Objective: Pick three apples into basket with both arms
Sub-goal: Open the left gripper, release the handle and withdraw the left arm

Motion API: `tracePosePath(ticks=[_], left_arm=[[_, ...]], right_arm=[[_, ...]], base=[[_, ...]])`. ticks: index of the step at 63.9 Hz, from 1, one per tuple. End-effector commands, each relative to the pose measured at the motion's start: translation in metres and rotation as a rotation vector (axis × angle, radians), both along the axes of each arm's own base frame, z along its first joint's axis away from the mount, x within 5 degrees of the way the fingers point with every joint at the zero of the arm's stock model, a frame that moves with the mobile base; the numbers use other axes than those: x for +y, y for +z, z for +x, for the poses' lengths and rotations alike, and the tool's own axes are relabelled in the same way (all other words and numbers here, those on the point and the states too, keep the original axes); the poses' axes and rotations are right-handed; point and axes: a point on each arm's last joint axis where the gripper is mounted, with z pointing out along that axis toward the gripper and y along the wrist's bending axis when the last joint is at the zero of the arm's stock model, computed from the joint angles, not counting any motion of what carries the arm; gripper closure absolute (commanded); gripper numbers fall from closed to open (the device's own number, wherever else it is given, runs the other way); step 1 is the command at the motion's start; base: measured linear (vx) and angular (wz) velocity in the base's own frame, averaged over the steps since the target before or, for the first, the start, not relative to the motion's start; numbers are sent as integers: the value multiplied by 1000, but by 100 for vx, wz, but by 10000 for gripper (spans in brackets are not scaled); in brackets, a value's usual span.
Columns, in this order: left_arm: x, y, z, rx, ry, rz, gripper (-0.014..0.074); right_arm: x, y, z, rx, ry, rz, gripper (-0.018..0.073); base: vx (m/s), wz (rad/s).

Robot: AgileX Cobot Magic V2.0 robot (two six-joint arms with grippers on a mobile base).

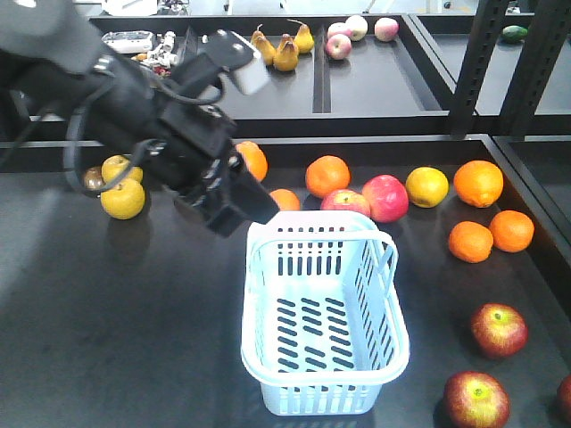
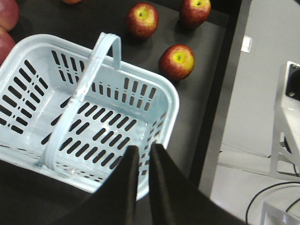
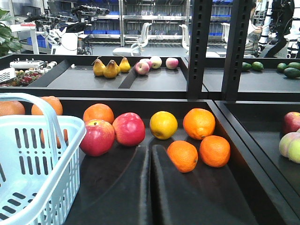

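Observation:
The pale blue basket (image 1: 268, 357) stands empty in the middle of the black table, one handle raised. Three dark maroon-red apples (image 1: 498, 329) (image 1: 476, 399) (image 1: 565, 397) lie to its right near the front edge. The left wrist view shows them past the basket (image 2: 164, 93): apples (image 2: 142, 19), (image 2: 195, 10), (image 2: 176, 62). My left gripper (image 1: 263, 207) (image 2: 145, 150) hovers over the basket's far left corner, shut, holding nothing. My right gripper (image 3: 150, 149) is shut and empty, low over the table beside the basket (image 3: 70, 140); it is out of the front view.
Two pink-red apples (image 1: 345, 202) (image 1: 384, 197), several oranges (image 1: 478, 182) and a lemon (image 1: 426, 186) lie behind and right of the basket. Yellow fruit (image 1: 122, 198) sits at the left. A raised shelf with pears (image 1: 285, 53) and black posts (image 1: 473, 62) stand behind.

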Motion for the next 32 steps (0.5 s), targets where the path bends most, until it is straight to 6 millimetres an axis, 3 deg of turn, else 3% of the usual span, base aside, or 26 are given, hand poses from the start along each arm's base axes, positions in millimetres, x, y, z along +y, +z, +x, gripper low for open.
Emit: tracePosePath(ticks=[1, 15, 32], left_arm=[[10, 28, -31, -14, -6, -91, 605], [35, 16, -77, -25, 28, -111, 604], [69, -34, -123, -112, 218, -183, 604]], right_arm=[[-1, 2, 0, -68, -9, -4, 565], [-1, 2, 0, -68, -9, -4, 565], [-1, 2, 0, -68, -9, -4, 565]], base=[[0, 0], [0, 0], [0, 0]])
